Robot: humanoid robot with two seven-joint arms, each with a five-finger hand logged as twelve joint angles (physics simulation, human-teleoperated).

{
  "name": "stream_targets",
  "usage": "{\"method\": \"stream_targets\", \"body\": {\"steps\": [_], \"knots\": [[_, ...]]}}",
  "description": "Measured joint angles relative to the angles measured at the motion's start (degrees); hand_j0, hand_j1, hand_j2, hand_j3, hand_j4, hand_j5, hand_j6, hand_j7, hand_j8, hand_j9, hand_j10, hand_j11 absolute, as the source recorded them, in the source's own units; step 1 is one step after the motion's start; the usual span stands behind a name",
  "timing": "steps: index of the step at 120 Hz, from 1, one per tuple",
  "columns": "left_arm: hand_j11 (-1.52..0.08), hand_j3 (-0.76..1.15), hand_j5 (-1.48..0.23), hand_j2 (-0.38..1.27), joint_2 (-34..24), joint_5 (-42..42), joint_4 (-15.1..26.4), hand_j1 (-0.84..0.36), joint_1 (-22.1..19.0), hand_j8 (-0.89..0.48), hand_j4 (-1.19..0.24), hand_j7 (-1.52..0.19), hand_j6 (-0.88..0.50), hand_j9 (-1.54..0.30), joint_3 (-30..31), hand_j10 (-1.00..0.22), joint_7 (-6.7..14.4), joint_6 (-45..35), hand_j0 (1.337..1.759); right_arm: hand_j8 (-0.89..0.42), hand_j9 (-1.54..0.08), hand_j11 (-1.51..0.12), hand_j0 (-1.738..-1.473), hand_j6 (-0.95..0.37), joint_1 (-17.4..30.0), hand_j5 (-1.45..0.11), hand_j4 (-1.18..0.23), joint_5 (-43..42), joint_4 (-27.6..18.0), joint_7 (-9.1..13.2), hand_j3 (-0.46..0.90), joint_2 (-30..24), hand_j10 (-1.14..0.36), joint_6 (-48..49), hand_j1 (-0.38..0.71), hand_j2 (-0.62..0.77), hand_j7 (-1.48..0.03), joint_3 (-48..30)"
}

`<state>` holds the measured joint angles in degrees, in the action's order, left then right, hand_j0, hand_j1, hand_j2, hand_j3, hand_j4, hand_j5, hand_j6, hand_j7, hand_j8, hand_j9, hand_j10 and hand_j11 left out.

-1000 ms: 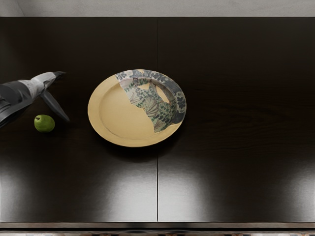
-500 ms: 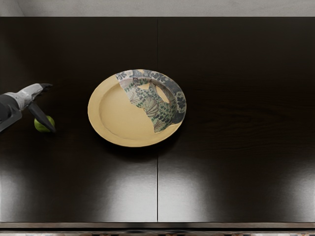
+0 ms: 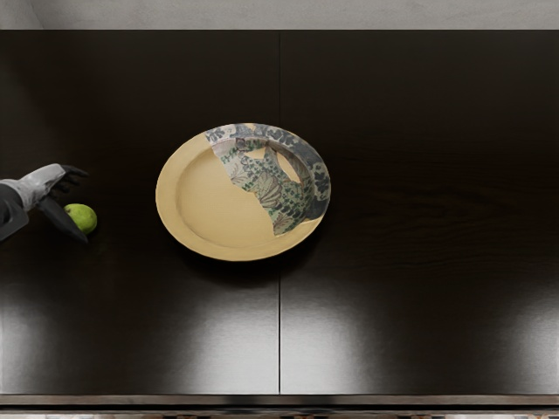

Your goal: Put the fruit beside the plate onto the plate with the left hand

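A small green fruit [image 3: 83, 216] lies on the dark table, left of the yellow plate [image 3: 196, 205] and apart from it. The plate has a blue and green leafy pattern over its right part. My left hand [image 3: 79, 202] reaches in from the left edge, level with the fruit. Its fingers are spread: one dark finger [image 3: 73, 172] points right above the fruit, and another [image 3: 68, 223] crosses the fruit's lower left side. The hand is open and is not closed on the fruit. The right arm is out of view.
The dark glossy table [image 3: 393, 288] fills the view, with a seam [image 3: 279, 332] running down its middle. A pale wall strip runs along the top edge.
The left hand has drawn back to the left and come down from above the fruit to its level. Its fingers now bracket the fruit, which has barely moved.
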<state>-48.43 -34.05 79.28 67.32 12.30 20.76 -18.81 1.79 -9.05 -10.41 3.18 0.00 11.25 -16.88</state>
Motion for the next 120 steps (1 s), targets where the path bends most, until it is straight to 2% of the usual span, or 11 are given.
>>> {"method": "stream_targets", "body": {"steps": [29, 60, 81, 88, 120], "knots": [[-0.42, 0.00, -0.42, 0.07, 0.00, 0.00, 0.01, -0.03, 0.00, -0.32, -0.32, -0.42, -0.33, -0.42, 0.01, -0.32, -0.02, 0.00, 1.658, 0.00, 0.00, 0.00, -1.658, 0.00, -0.01, 0.00, 0.00, 0.00, 0.01, 0.01, 0.00, 0.00, 0.00, 0.00, -0.35, 0.00, 0.00, 0.00], [-0.50, 0.00, -0.50, 0.12, 0.00, -0.07, 0.06, -0.09, 0.00, -0.37, -0.37, -0.50, -0.37, -0.50, -0.01, -0.37, -0.01, 0.25, 1.657, 0.00, 0.00, 0.00, -1.658, 0.00, 0.00, 0.00, 0.00, 0.00, 0.01, 0.00, 0.00, 0.00, 0.00, 0.00, -0.35, 0.00, 0.00, 0.00], [-0.56, 0.00, -0.56, 0.11, 0.00, -0.13, 0.07, -0.11, -0.47, -0.38, -0.38, -0.56, -0.38, -0.56, -0.06, -0.38, -0.10, 0.40, 1.654, 0.00, 0.00, 0.00, -1.658, 0.00, 0.02, 0.00, 0.00, 0.00, -0.01, 0.00, 0.00, 0.00, 0.00, 0.00, -0.35, 0.00, 0.00, 0.00], [-0.58, 0.00, -0.58, 0.06, 0.00, -0.13, 0.08, -0.11, -0.56, -0.39, -0.39, -0.58, -0.39, -0.58, -0.07, -0.39, -0.10, 0.43, 1.653, 0.00, 0.00, 0.00, -1.658, 0.00, 0.02, 0.00, 0.00, 0.00, -0.01, 0.01, 0.00, 0.00, 0.00, 0.00, -0.35, 0.00, 0.00, 0.00], [-0.64, 0.00, -0.64, 0.11, 0.00, -0.03, 0.03, -0.21, -0.61, -0.47, -0.47, -0.64, -0.47, -0.64, 0.00, -0.47, -0.02, 0.45, 1.656, 0.00, 0.00, 0.00, -1.658, 0.00, -0.01, 0.00, 0.00, 0.00, 0.00, 0.01, 0.00, 0.00, 0.00, 0.00, -0.35, 0.00, 0.00, 0.00]]}}
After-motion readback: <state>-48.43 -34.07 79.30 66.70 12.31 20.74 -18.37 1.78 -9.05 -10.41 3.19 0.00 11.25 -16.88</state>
